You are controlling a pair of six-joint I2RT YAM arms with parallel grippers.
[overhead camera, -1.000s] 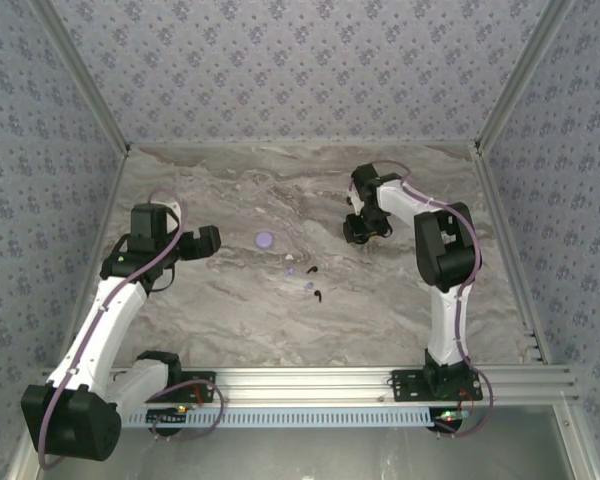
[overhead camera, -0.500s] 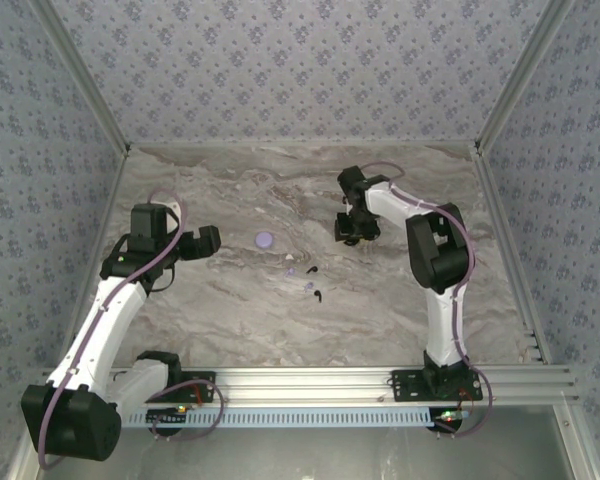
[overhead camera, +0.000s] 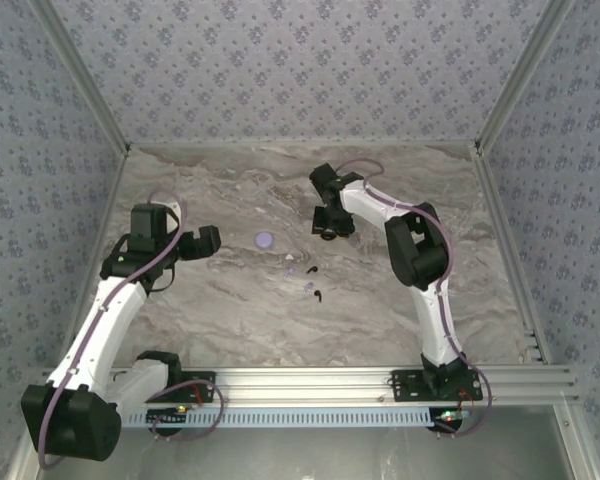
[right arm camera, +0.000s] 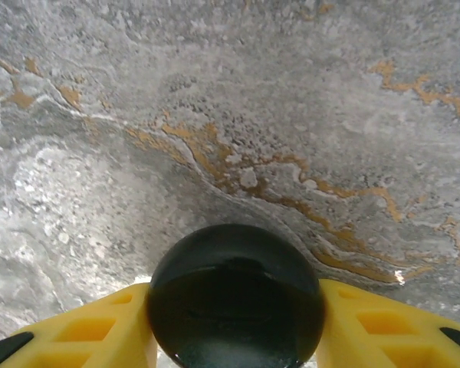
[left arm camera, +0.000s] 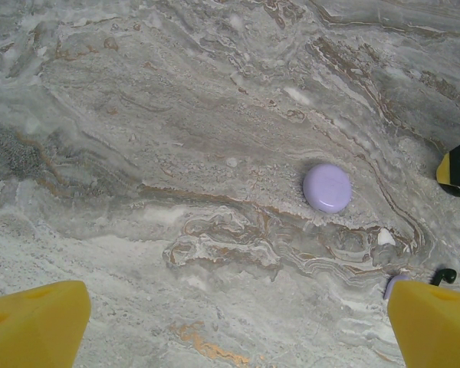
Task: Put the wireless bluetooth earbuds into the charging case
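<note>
Over the far middle of the counter (overhead camera: 230, 325), we find the right pincer (overhead camera: 328, 228) swung leftward from where it hung a second ago, so that it now stands nearer the loose buds. The left arm has not shifted, and the things on the stone lie as they did.

The right pincer's yellow fingers (right arm camera: 92, 331) are partly closed and clamp a round black charging case (right arm camera: 234, 295) from both sides, above the counter. The left pincer (overhead camera: 205, 240) stands fully spread with nothing between its fingers.

The pale purple earbuds (overhead camera: 289, 270) and the black earbuds (overhead camera: 320, 295) lie bare on the counter in a small scatter between the two pincers. They sit outside both cases, just nearer to us than the closed purple charging case (overhead camera: 265, 240)
</note>
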